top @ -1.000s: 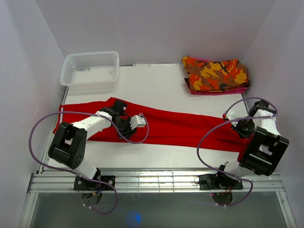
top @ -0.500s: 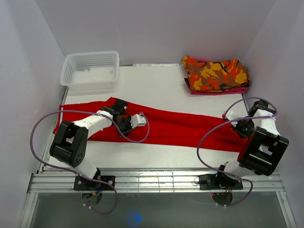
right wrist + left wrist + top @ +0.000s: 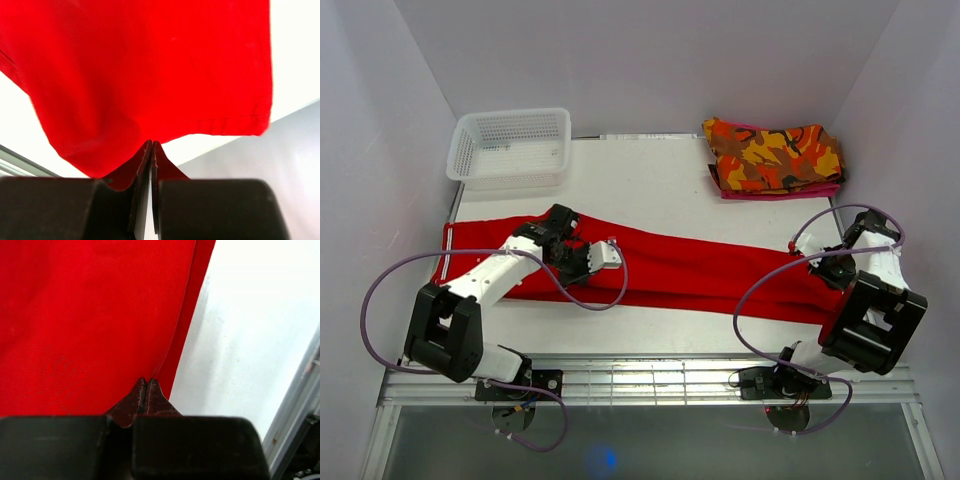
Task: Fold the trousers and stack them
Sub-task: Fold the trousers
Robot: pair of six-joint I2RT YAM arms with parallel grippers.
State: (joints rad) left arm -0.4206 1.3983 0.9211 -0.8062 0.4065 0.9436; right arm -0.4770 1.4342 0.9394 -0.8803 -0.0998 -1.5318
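Trousers (image 3: 700,265) stretched left to right across middle of table (image 3: 650,180). Basket (image 3: 510,113) at back left corner, behind trousers. Folded garment (image 3: 775,155) at back right corner. Left gripper (image 3: 145,385) on trousers left of centre; right gripper (image 3: 151,146) at trousers' right end.

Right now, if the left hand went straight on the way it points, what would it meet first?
The trousers. The left hand is shut with its tips on the red cloth near its edge, seemingly pinching it. Pushing on would press cloth into the table beneath, though depth is unclear.

Table (image 3: 650,190) bears trousers (image 3: 700,265), basket (image 3: 508,178) (camouflage garment (image 3: 775,155) too).
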